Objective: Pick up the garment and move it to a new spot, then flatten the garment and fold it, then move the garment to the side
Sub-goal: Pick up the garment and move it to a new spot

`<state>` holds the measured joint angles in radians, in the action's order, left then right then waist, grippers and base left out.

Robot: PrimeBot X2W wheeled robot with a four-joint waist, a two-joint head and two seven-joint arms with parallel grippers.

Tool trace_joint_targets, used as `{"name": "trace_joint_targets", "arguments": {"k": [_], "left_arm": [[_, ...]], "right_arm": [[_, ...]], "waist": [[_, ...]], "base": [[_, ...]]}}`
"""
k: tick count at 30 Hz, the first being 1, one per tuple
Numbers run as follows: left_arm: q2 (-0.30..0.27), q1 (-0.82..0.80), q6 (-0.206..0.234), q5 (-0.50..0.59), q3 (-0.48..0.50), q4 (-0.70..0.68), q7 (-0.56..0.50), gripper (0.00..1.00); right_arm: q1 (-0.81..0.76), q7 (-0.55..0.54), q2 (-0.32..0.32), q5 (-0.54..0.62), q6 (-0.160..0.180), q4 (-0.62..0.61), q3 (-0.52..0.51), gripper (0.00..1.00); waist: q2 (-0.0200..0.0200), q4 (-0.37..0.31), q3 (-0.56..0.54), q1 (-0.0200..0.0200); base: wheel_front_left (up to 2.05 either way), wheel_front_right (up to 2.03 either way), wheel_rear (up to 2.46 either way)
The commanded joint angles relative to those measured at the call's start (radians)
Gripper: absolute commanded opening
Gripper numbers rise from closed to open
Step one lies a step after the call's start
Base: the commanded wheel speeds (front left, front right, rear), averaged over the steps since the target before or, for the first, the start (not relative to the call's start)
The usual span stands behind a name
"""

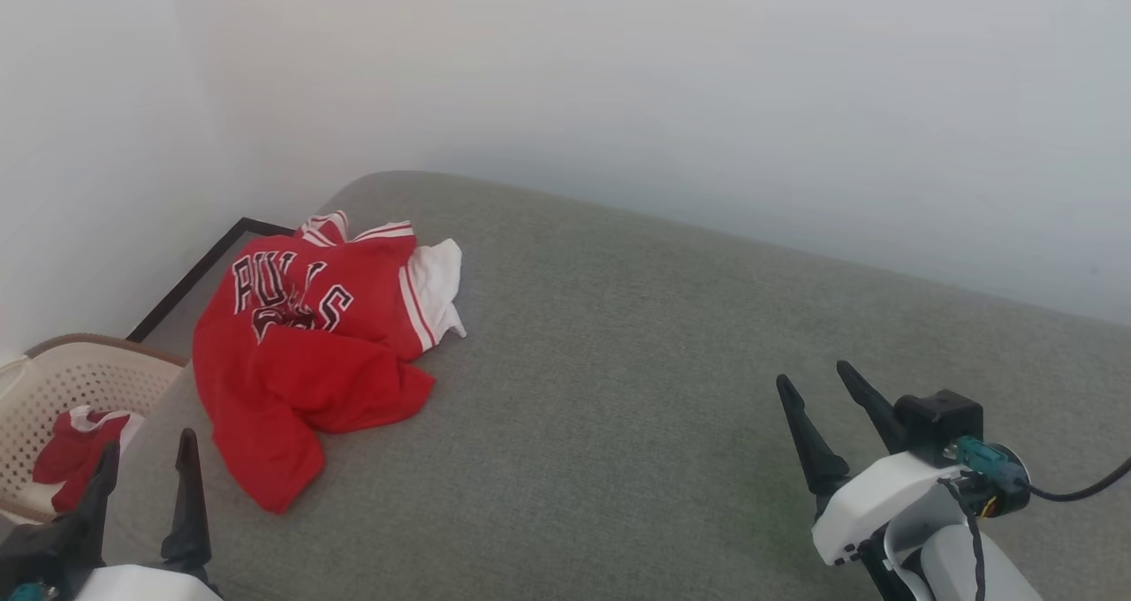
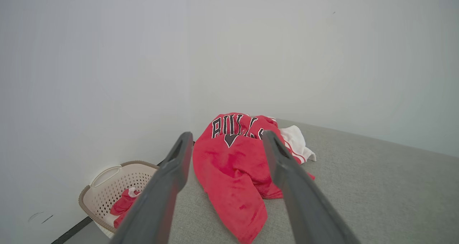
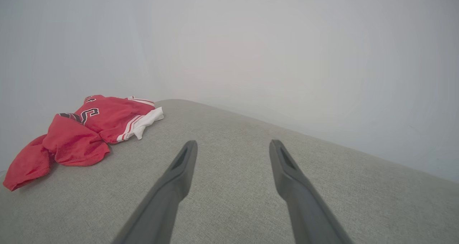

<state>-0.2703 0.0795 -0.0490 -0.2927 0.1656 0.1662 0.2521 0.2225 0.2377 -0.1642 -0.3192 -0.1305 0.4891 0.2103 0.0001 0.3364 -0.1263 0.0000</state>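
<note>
Pale wall [image 1: 618, 71] is backing the scene and is meeting the far edge of the grey upholstered surface [image 1: 663, 389], which is spreading across most of the head view. The garment [image 1: 300, 353] is lying crumpled at the surface's far left corner, close to its rounded left edge. Its long axis is running from the striped collar end by the wall down toward the robot. The lettered chest is facing up at the far end, and the plain red hem is pointing at the left gripper [image 1: 148, 442]. A white sleeve [image 1: 437, 287] is sticking out to the right. From that sleeve rightward, bare fabric is extending to the picture's right border. A perforated cream basket [image 1: 53, 380] is standing off the left edge, below the surface, and is holding a red cloth [image 1: 75, 455]. The left gripper is hovering just short of the hem, fingers spread wide and gripping nothing. The right gripper [image 1: 813, 373] is sitting well apart from the garment over bare fabric, fingers likewise parted and empty
</note>
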Motion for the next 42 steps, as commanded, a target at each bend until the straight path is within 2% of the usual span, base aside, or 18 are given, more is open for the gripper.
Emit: {"name": "trace_joint_targets", "arguments": {"k": [1, 9, 11, 18, 26, 34, 38, 42], "left_arm": [[-0.001, 0.007, 0.003, -0.005, 0.002, -0.005, -0.001, 1.0], [-0.009, 0.008, 0.013, -0.012, 0.004, -0.009, -0.01, 1.0], [-0.005, -0.012, 0.01, -0.028, 0.006, -0.005, -0.012, 1.0], [-0.044, -0.116, -0.019, -0.051, -0.013, 0.058, -0.044, 1.0], [-0.114, -0.341, -0.055, -0.081, -0.046, 0.234, -0.093, 1.0], [-0.153, -0.564, -0.074, -0.133, -0.084, 0.456, -0.145, 1.0], [-0.167, -0.677, -0.08, -0.175, -0.107, 0.595, -0.208, 1.0], [-0.176, -0.776, -0.081, -0.212, -0.121, 0.74, -0.315, 1.0]], "right_arm": [[0.007, 0.008, 0.001, -0.008, 0.0, 0.002, 0.001, 1.0], [0.013, 0.016, -0.007, -0.009, 0.0, 0.012, 0.008, 1.0], [0.015, 0.017, -0.011, -0.009, 0.0, 0.011, 0.004, 1.0], [0.033, 0.004, -0.034, 0.0, 0.0, -0.01, -0.001, 1.0], [0.084, -0.041, -0.071, 0.026, 0.0, -0.092, -0.012, 1.0], [0.128, -0.082, -0.103, 0.044, 0.0, -0.177, -0.025, 1.0], [0.151, -0.102, -0.117, 0.053, 0.0, -0.226, -0.033, 1.0], [0.165, -0.123, -0.133, 0.061, 0.0, -0.275, -0.041, 1.0]], "waist": [[-0.0001, 0.007, -0.001, 0.0], [-0.0001, 0.004, 0.01, 0.0], [-0.0001, -0.003, 0.016, 0.0], [-0.0001, -0.045, 0.063, 0.0], [-0.0001, -0.12, 0.225, 0.0], [-0.0001, -0.171, 0.375, 0.0], [-0.0001, -0.194, 0.448, 0.0], [-0.0001, -0.209, 0.51, 0.0]], "base": [[0.0, 0.0, 0.0], [0.0, 0.0, 0.0], [0.0, 0.0, 0.0], [0.0, 0.0, 0.0], [0.0, 0.0, 0.0], [0.0, 0.0, 0.0], [0.0, 0.0, 0.0], [0.0, 0.0, 0.0]]}}
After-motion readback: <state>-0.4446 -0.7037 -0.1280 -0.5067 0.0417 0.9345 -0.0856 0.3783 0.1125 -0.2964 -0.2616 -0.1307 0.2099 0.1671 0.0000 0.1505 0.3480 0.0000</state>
